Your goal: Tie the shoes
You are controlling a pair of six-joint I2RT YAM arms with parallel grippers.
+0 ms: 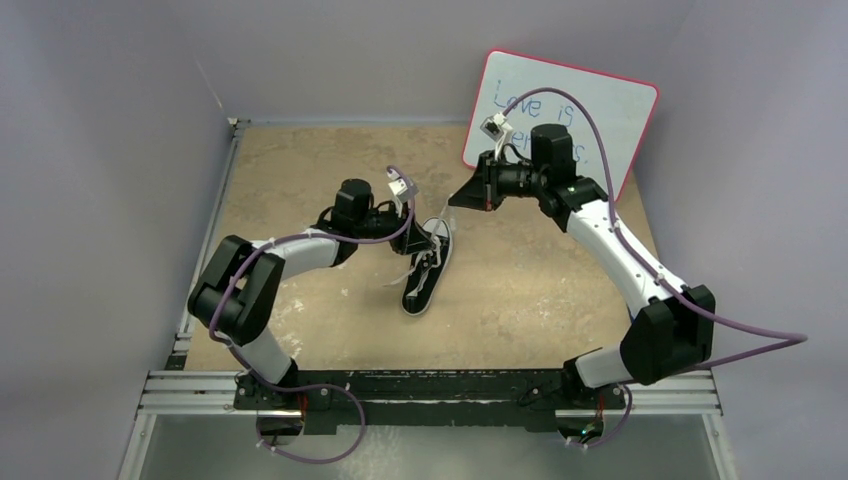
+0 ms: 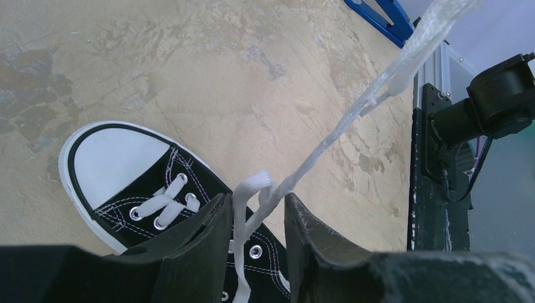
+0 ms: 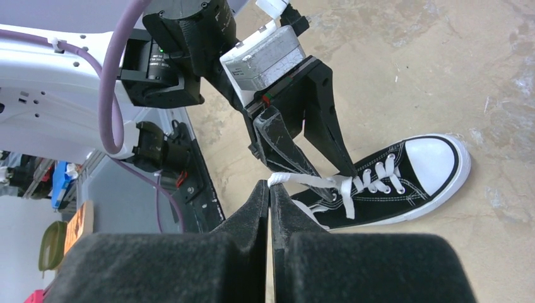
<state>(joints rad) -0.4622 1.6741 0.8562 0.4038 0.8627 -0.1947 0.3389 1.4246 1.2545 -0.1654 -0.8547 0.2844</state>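
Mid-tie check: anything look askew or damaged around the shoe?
Nothing damaged or spilled. The small black canvas sneaker sits upright; its white lace runs taut through the open left gripper to the shut right gripper. The tan tabletop is merely blotchy.

The white-and-black jointed left arm [image 1: 300, 250] reaches forward from its base with the forearm nearly level. Its wrist is bent so that the black two-finger left gripper [image 2: 255, 203] points slightly down, its dark wedge-shaped fingers [image 2: 202, 246] standing apart with a clear gap between them. The white-and-black jointed right arm [image 1: 620, 250] rises from its base, leans inward and turns its wrist toward the left arm, carrying the black two-finger right gripper [image 3: 270, 189] above the other one, its padded fingers [image 3: 249, 211] pressed together at the tips and pinching the end of a flat white shoelace [image 3: 303, 180].
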